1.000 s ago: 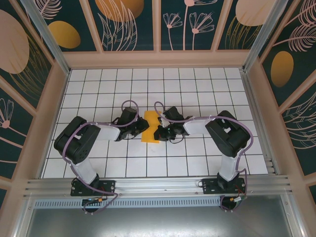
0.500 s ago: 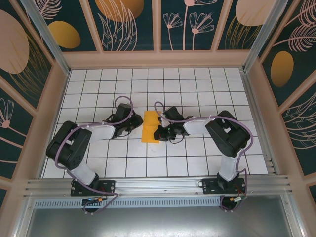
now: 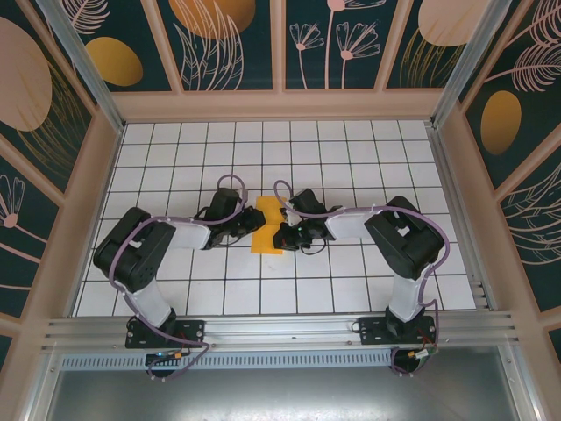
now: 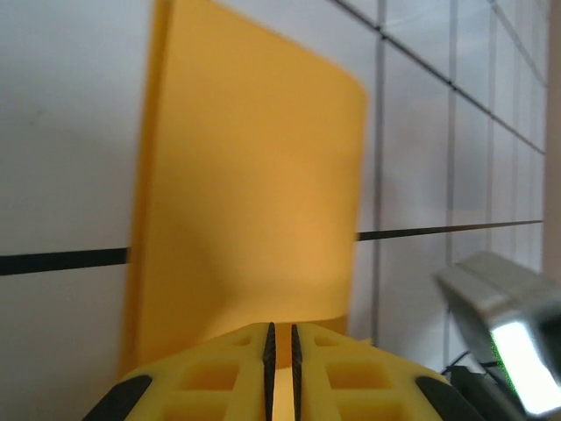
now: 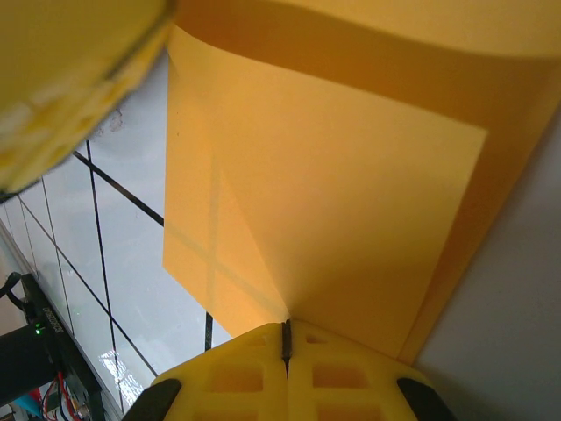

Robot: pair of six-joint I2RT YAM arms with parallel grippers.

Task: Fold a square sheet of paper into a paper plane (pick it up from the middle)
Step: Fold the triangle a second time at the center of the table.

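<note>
The square sheet of paper (image 3: 267, 213) lies mid-table as a narrow orange-yellow folded strip. My left gripper (image 3: 252, 230) is at its left edge and my right gripper (image 3: 282, 234) at its right edge. In the left wrist view the upper layer of the paper (image 4: 254, 175) curves down into the left gripper (image 4: 280, 329), whose jaws stand a thin slit apart with orange between the pads. In the right wrist view the right gripper (image 5: 286, 326) is shut on the edge of the paper (image 5: 333, 193), with creases running out from the pinch.
White tiled table (image 3: 351, 158) with black grid lines, walled on three sides by patterned panels. A metal rail (image 3: 280, 329) runs along the near edge by the arm bases. Part of the right arm (image 4: 508, 342) with a green light shows close to the paper's right side.
The left arm drew back to the left off the paper half a second ago, then came back to its left edge. The right gripper and the paper stayed put.
</note>
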